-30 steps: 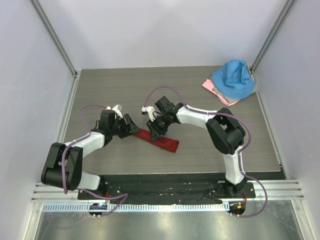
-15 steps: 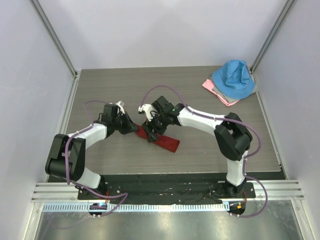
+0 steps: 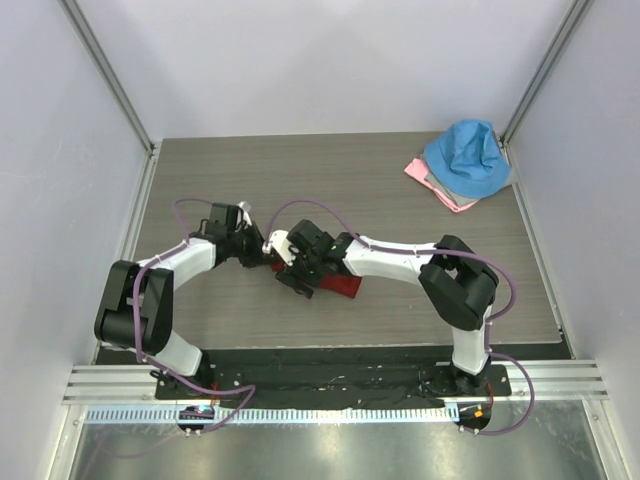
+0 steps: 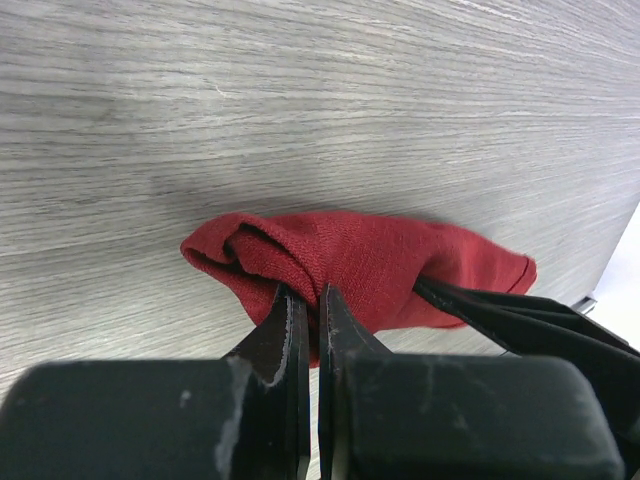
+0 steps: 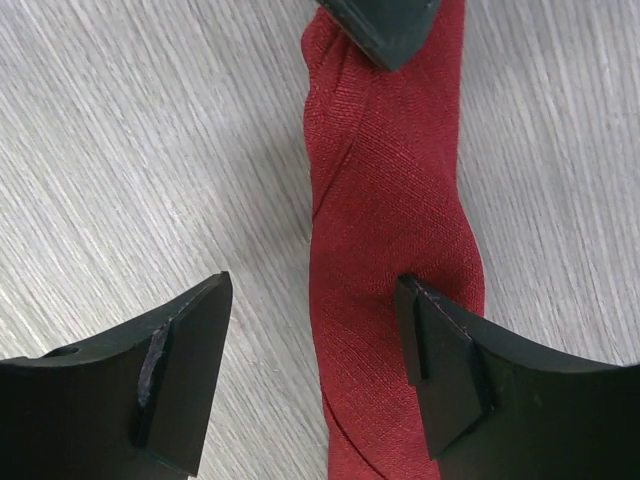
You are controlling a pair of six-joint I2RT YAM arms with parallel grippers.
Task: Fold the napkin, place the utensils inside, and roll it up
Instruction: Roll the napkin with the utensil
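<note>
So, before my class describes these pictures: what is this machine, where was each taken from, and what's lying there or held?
It is two robot arms bolted to a table, each ending in a two-finger gripper. The wide picture looks down from above; the other two come from cameras on the wrists. A rolled dark red napkin lies between the arms. The left gripper is shut, pinching one end of it; the right gripper stands open over the roll. A blue hat and a pink cloth lie at the far right corner.
</note>
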